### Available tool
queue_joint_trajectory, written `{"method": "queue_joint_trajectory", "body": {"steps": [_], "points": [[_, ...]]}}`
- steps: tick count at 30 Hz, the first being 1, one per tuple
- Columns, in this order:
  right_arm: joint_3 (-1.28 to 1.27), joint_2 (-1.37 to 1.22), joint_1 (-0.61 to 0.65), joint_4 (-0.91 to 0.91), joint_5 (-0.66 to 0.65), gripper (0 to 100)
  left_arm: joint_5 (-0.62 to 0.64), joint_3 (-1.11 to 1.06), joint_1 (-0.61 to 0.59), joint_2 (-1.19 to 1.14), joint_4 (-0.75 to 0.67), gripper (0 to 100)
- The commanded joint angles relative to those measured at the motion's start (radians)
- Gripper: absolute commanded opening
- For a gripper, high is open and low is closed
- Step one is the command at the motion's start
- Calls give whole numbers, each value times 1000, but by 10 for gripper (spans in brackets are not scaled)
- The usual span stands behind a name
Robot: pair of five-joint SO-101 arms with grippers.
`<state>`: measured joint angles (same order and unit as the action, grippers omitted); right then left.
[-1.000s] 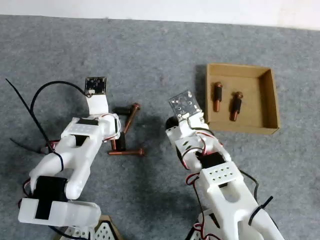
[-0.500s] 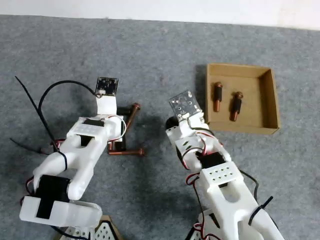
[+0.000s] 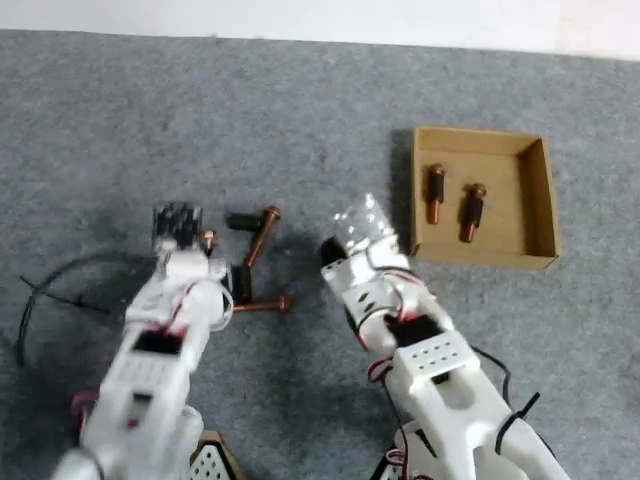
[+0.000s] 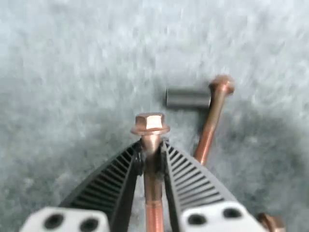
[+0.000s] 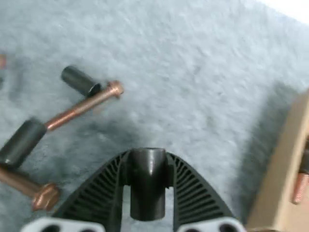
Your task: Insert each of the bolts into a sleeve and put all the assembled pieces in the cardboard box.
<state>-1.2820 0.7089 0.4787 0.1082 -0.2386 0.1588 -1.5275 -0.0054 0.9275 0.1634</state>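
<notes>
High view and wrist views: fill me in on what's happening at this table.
The left gripper is shut on a copper bolt, with the bolt's head sticking out past the fingertips. The right gripper is shut on a black sleeve. Two assembled pieces already lie in the cardboard box. Two loose bolts and two spare sleeves lie on the grey carpet between the arms.

Left end effector (image 4: 152, 146) clamped on bolt (image 4: 150, 123), right end effector (image 5: 147, 163) clamped on sleeve (image 5: 147, 191)
</notes>
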Motion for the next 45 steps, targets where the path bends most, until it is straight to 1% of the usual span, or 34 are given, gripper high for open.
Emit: {"method": "queue_joint_trajectory", "body": {"steps": [1,7,11,13,15,19,21,24,26,28,31,34,38,45], "points": [[-58,39,74,-205,-8,5,-3,-114,2,381,-20,6],[-142,38,136,-374,-9,5,2,-179,1,705,124,6],[-153,38,179,-390,-9,5,3,-171,1,860,244,6],[-153,38,205,-387,-9,5,3,-170,-1,908,281,6],[-153,38,232,-386,-9,5,3,-170,1,911,281,10],[-154,38,272,-384,-9,5,8,-170,5,900,236,10],[-154,39,275,-384,-46,5,77,-170,5,900,218,11],[-162,39,277,-389,-178,5,238,-168,4,900,204,11],[-189,47,277,-404,-196,5,305,-153,5,900,204,11],[-217,47,278,-466,-196,5,341,-143,5,900,204,11],[-255,47,285,-559,-196,5,353,-143,7,900,204,11],[-277,47,286,-611,-196,5,354,-143,21,900,204,11],[-280,47,286,-622,-201,5,374,-130,90,900,207,11],[-278,47,288,-624,-203,5,414,-117,101,900,206,11]]}}
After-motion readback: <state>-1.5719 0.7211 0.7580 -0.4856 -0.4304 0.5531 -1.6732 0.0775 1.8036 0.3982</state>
